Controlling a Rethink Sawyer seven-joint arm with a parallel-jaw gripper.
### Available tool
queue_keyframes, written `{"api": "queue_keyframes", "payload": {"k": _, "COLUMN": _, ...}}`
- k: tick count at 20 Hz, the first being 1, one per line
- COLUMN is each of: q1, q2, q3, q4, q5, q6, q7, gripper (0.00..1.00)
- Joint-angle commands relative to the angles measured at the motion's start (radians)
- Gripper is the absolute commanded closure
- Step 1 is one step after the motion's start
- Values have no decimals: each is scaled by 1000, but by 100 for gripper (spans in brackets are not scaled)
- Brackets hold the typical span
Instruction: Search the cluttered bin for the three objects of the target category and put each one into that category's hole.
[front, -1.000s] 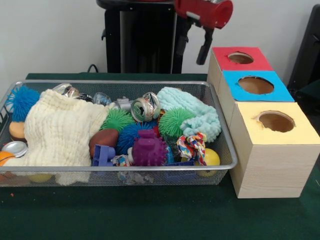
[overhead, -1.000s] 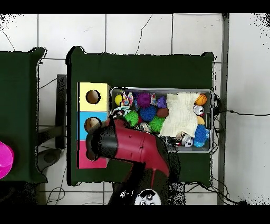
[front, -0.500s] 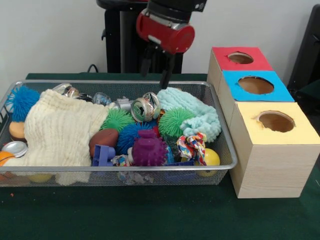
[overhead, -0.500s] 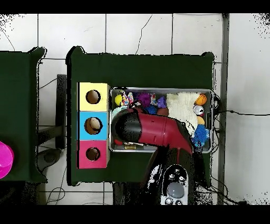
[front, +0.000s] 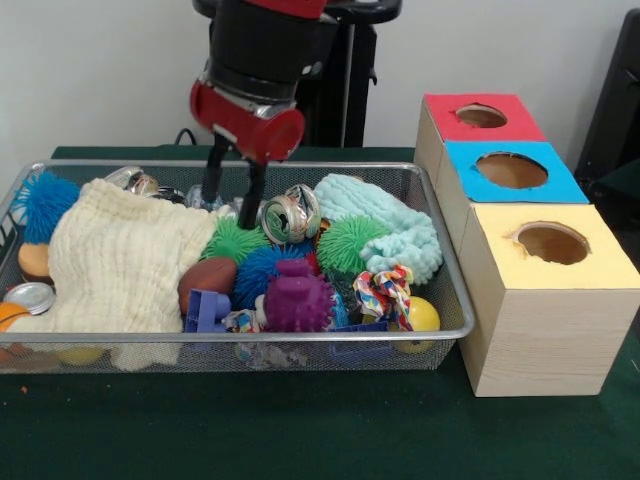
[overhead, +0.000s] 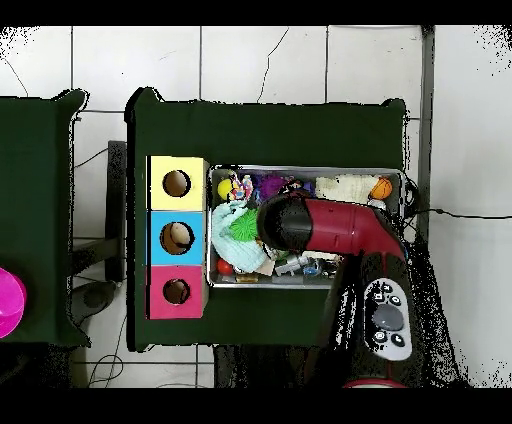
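Front view, left to right: wire-mesh bin fills the table's left and centre, sitting on green cloth, with its right end just beside the boxes. Inside at 9 o'clock there's a blue spiky ball and an orange ball, then a big cream knit cloth covering the left third. Toward centre: brown football, blue plastic piece, green spiky ball, blue spiky ball, purple spiky toy at 6 o'clock by the front rim. Crushed silver can sits toward 12 o'clock, and the gripper hangs just to its left, over the bin's back half, fingers spread apart with nothing between them, tips still above the clutter. Right of centre: second green spiky ball, mint knit cloth, multicolour rope knot, yellow ball at the 4 o'clock corner. At 3 o'clock, a row of three boxes: yellow-top box nearest, blue-top box in the middle, red-top box farthest, each with a round hole. Overhead: red arm covers the bin's middle.
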Motion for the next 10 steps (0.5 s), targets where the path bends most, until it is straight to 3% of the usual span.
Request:
{"api": "queue_keyframes", "payload": {"k": 1, "q1": -65, "q2": 95, "q3": 161, "q4": -94, "q5": -132, "q6": -24, "q7": -279, "gripper": 0}}
{"api": "queue_keyframes", "payload": {"k": 10, "q1": -135, "q2": 169, "q3": 228, "q4": -147, "q5": -238, "q6": -34, "q7": -251, "gripper": 0}}
